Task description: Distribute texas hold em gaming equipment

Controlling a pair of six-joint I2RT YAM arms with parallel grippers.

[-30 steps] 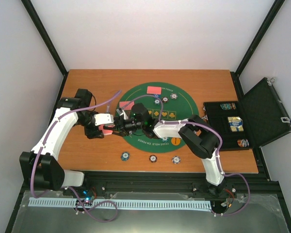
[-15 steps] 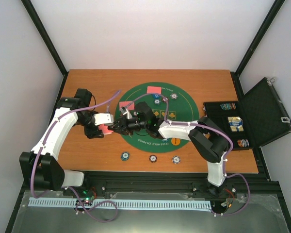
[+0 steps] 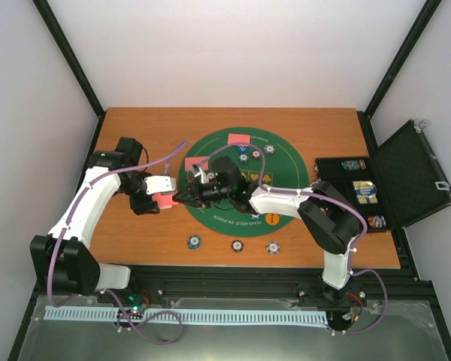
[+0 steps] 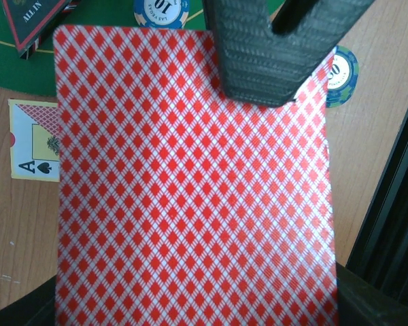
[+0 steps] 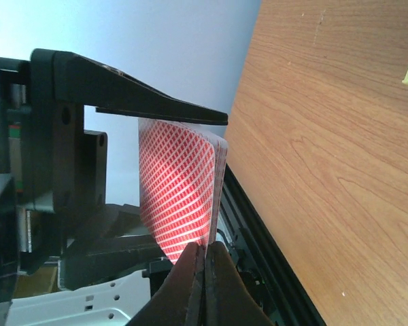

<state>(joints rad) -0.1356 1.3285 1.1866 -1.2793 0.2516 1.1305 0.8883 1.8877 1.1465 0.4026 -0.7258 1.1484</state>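
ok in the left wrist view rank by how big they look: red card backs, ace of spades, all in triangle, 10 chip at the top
1. red diamond-backed playing cards, nearest the camera
2. face-up ace of spades card
3. black-red triangular marker, blue-white round chip: both cropped, unsure

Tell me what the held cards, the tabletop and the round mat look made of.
Cards: coated paper or plastic, probably; thin stacked edges, printed red lattice. Tabletop: wood or wood-look laminate, grain visible. Mat: matte green, likely felt; printed markings.
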